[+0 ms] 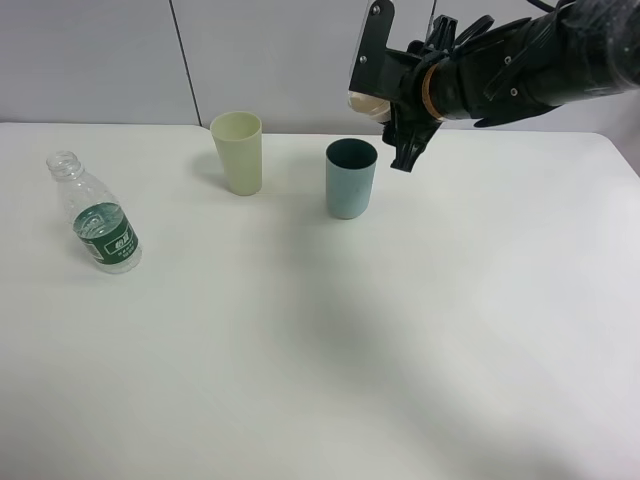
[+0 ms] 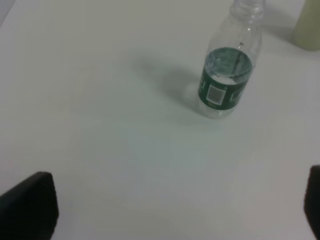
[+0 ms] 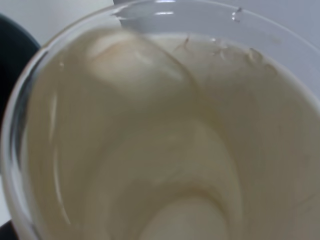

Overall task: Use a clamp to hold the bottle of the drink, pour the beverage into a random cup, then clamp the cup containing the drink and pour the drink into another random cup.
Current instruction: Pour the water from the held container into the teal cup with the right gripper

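My right gripper (image 1: 388,98) is raised at the back right, shut on a cream cup (image 1: 366,101) that lies tipped on its side, just above and to the right of the teal cup (image 1: 351,178). The right wrist view looks straight into the cream cup (image 3: 165,140), whose inner wall has droplets near the rim. A pale yellow-green cup (image 1: 238,150) stands left of the teal one. The clear bottle (image 1: 98,215) with a green label stands uncapped at the far left. My left gripper (image 2: 170,207) is open and empty, well short of the bottle (image 2: 227,75).
The white table (image 1: 350,350) spreads wide in front of the cups. A grey wall (image 1: 120,60) runs behind the table's back edge. The yellow-green cup's side shows in a corner of the left wrist view (image 2: 307,27).
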Available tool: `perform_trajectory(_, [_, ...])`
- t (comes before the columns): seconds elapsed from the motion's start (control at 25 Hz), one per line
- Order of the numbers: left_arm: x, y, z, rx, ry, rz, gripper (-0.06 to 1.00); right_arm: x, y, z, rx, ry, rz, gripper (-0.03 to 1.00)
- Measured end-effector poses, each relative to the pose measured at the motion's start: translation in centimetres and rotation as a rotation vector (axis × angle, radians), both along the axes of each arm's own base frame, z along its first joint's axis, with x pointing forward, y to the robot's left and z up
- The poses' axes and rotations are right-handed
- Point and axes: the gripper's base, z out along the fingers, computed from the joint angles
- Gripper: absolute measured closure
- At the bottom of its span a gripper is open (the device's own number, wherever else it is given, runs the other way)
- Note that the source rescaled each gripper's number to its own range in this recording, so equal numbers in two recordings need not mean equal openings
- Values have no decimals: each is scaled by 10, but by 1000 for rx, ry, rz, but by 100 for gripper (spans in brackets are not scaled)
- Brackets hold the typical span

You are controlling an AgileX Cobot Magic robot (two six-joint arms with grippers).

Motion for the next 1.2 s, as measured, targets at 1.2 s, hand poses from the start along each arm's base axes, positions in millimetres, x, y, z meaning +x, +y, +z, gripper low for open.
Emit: perform_trajectory(1.2, [0, 0, 0, 0, 0, 0, -5, 2, -4, 2, -124, -42, 21, 96])
